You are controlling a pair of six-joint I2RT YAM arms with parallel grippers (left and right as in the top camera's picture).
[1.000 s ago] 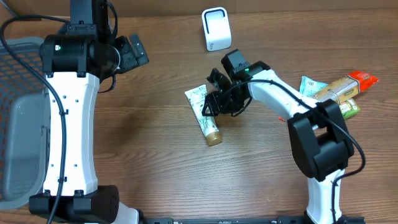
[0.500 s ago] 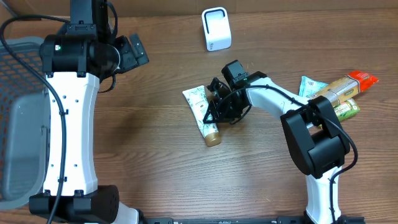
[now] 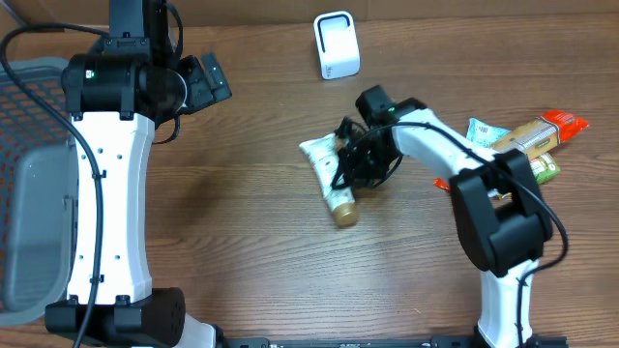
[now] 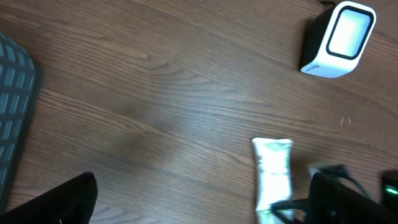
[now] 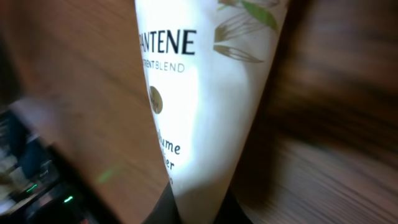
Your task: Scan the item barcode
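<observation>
The item is a white Pantene tube (image 3: 324,166) with a gold cap, in the middle of the table. My right gripper (image 3: 351,162) is shut on the tube partway along its length. Up close in the right wrist view the tube (image 5: 202,93) fills the frame, and the dark fingertips (image 5: 163,210) pinch its lower part. No barcode shows on its printed face. The white scanner (image 3: 336,45) stands at the back of the table, its window showing in the left wrist view (image 4: 345,34). My left gripper (image 3: 205,81) hangs open high at the left, holding nothing, with the tube (image 4: 272,171) off to its right.
A grey mesh basket (image 3: 29,184) sits at the table's left edge. Several snack packets (image 3: 527,143) lie in a pile at the right. Bare wood lies between the tube and the scanner.
The right gripper closed on the tube. The tube then shifted right and turned, its cap end now further right. The left arm stayed still.
</observation>
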